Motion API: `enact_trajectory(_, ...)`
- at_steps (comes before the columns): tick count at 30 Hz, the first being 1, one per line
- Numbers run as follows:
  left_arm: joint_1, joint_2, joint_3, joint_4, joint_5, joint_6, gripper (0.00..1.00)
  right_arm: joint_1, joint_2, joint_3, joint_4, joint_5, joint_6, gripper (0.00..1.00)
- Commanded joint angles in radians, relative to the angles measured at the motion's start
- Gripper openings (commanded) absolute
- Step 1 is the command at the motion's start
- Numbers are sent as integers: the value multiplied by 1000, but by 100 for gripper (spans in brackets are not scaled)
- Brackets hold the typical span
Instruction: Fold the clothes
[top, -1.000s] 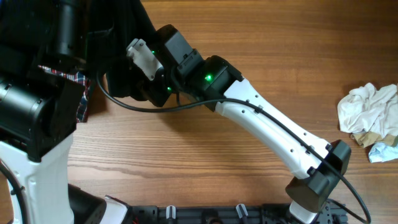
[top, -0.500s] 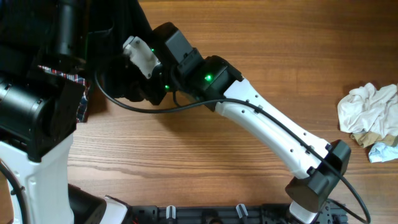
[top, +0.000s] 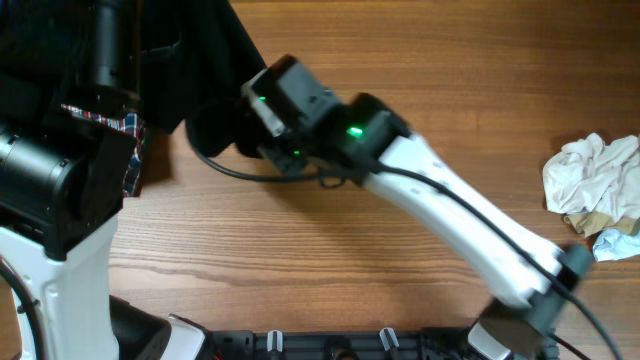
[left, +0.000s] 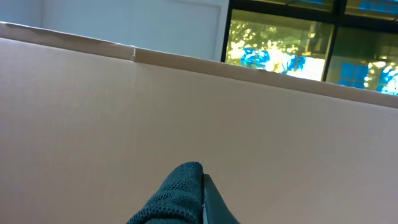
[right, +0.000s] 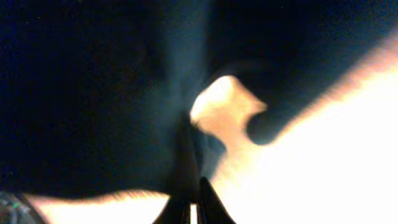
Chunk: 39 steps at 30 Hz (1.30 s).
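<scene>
At 10 o'clock: dark garment (top: 215, 50), bunched
Left fingers (left: 217, 211): clamped on dark garment
Right fingers (right: 208, 208): together, against dark garment
3 o'clock: crumpled white cloth (top: 590, 180) on desk (top: 450, 80)

Overhead looks straight down on brown wooden tabletop (top: 430, 60). Right wrist is a blurred close-up on dark navy cloth (right: 87, 93), seen in overhead's upper left. Left wrist faces beige flat panel (left: 124, 124).
</scene>
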Motion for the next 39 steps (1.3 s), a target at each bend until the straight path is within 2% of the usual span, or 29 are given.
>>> enact_trajectory(1, 4, -21, 23, 23, -13, 23, 4, -18, -156, 5, 24, 134, 29, 4)
enact_trajectory(6, 3, -21, 23, 27, -13, 23, 4, -24, -192, 5, 42, 45, -34, 4)
enact_trajectory(16, 3, -21, 23, 28, -13, 24, 4, -24, -110, 5, 40, -168, -84, 4)
enact_trajectory(17, 4, -21, 23, 30, -13, 24, 4, -24, -100, 5, 39, -196, -85, 12)
enact_trajectory(19, 4, -21, 23, 43, -13, 58, 4, -24, -80, 5, 35, -231, -86, 44)
enact_trajectory(22, 3, -21, 23, 72, -35, 95, 4, -23, -50, 5, 42, -323, -116, 67)
enact_trajectory(25, 3, -22, 23, 72, -35, 95, 4, -24, -14, 5, 87, -369, -132, 73)
enact_trajectory(30, 3, -22, 23, 72, -35, 95, 4, -24, 38, 5, 139, -249, -138, 78)
enact_trajectory(39, 3, -22, 23, 65, -35, 96, 4, -40, 77, 5, 122, -206, -214, 78)
